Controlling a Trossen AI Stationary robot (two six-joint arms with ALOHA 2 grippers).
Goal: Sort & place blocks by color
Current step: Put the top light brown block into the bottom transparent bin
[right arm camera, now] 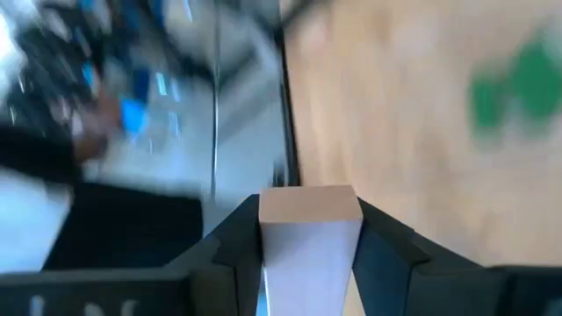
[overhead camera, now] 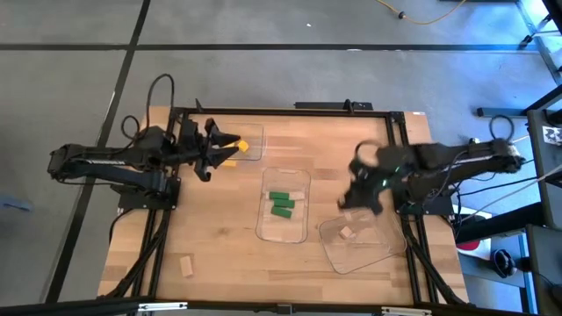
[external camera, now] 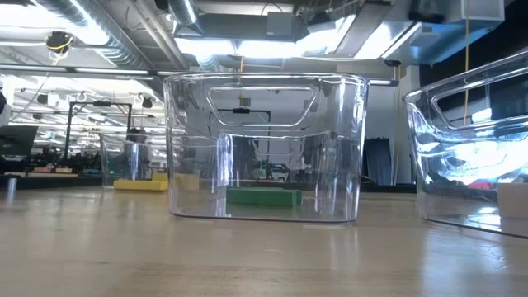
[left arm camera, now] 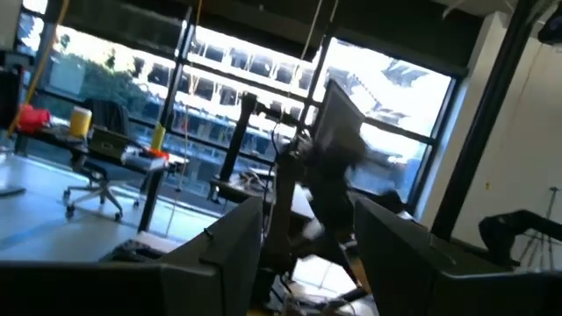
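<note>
Pinching a pale tan block (right arm camera: 309, 230) between its two dark fingers (right arm camera: 230, 244), the right gripper (overhead camera: 358, 197) is seen over the right part of the table (overhead camera: 219, 237), at the far edge of the right-hand clear tray (overhead camera: 373, 250). In the right wrist view the block fills the gap between the fingers, its tan top face square to the camera, with blurred wood and a smear of green beyond it.

One more tan block (overhead camera: 347, 233) lies inside that right tray. The middle tray (overhead camera: 283, 230) holds green blocks (overhead camera: 281, 204), stacked close together near its centre; from the low view a green block (external camera: 264, 196) is seen flat on the tray floor behind the clear wall.

The left gripper (overhead camera: 230, 142) is held at the far left of the table, beside the third tray (overhead camera: 253, 145). A yellow block (overhead camera: 235, 143) shows at its tip, but the block is not gripped and merely lies beneath; the left wrist view gives only dark fingers (left arm camera: 399, 254) and the room beyond, with the fingers part open. A yellow block (external camera: 142, 185) is seen in the low view, flat on the wood by the far tray.

A lone tan block (overhead camera: 186, 266) lies on bare wood near the front left corner, well apart from all trays.
</note>
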